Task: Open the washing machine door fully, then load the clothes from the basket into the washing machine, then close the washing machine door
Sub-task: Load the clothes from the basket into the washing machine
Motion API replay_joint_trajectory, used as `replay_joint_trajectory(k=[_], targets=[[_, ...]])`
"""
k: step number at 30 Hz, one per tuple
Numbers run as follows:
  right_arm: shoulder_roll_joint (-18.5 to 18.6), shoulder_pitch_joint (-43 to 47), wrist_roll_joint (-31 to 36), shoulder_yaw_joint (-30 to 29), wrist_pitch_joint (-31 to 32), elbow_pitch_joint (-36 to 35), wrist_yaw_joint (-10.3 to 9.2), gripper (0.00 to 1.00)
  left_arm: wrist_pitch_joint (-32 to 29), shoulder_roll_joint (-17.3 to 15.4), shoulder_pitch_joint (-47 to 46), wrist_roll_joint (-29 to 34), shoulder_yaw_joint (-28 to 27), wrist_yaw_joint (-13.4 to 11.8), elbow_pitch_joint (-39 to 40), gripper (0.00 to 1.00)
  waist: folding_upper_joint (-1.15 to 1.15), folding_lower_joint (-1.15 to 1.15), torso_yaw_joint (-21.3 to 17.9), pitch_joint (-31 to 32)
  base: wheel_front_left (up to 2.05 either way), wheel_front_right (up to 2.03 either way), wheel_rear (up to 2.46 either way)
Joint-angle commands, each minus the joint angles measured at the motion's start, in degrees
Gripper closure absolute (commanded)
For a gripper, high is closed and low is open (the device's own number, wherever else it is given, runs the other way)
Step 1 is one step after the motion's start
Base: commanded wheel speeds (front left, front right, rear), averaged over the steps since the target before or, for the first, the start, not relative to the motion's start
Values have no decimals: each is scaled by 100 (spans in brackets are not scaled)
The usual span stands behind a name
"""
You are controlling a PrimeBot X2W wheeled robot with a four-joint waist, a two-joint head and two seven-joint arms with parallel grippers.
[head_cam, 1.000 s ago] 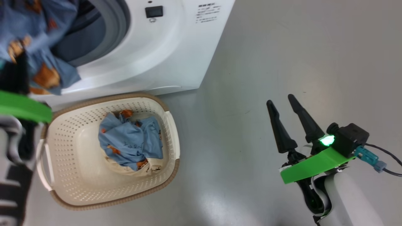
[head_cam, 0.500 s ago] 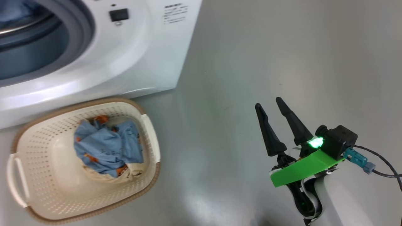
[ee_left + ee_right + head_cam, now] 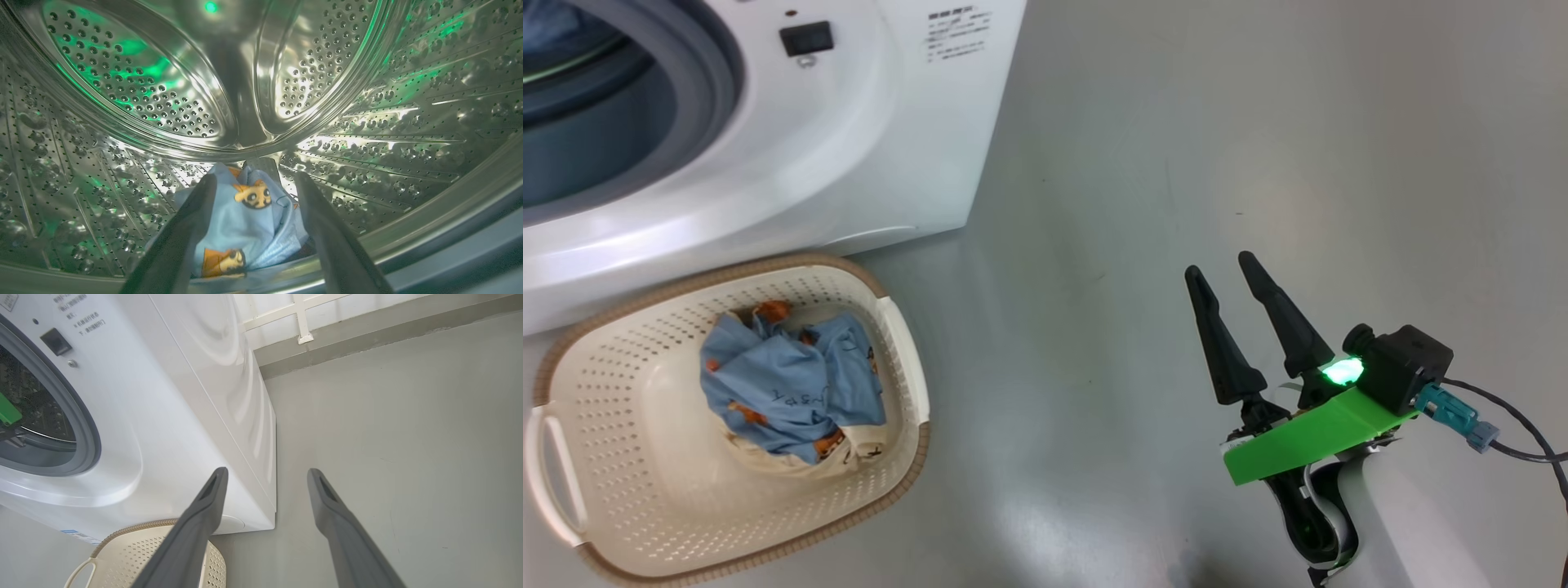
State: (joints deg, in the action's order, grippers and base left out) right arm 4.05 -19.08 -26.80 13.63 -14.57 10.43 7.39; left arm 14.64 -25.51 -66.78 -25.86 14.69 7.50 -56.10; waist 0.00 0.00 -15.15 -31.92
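A blue printed garment (image 3: 245, 220) lay low in the steel drum (image 3: 143, 81), between the spread fingers of the left pincer (image 3: 255, 176); the drum's perforated back wall curved just ahead. The rest of the clothes (image 3: 788, 392) sat heaped in the basket (image 3: 907, 351), well left of the right pincer (image 3: 1218, 262), which hung wide open above the bare grey floor (image 3: 1143, 147). The washing machine (image 3: 866, 147) stood just beyond the basket. A white railing (image 3: 300, 318) ran along the wall far ahead of the right pincer.
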Motion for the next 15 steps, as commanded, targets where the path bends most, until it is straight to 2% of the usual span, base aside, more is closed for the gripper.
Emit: replay_joint_trajectory(k=[1, 8, 15], targets=[[-16, 73, 8, 83, -43, -110, 10, 0, 36, -242, -47, -60, -107, -1, 96, 0, 0, 0, 50, 33, 0, 0, 0], [50, 92, 19, 41, -43, -87, 10, 0, 36, -52, 318, -184, -403, -1, 243, 0, 0, 0, 213, 183, 0, 0, 0], [183, 172, 28, -56, -43, -78, 10, 0, 36, 252, 1139, 48, -879, -50, 673, 0, 0, 0, 416, 418, 0, 0, 0]])
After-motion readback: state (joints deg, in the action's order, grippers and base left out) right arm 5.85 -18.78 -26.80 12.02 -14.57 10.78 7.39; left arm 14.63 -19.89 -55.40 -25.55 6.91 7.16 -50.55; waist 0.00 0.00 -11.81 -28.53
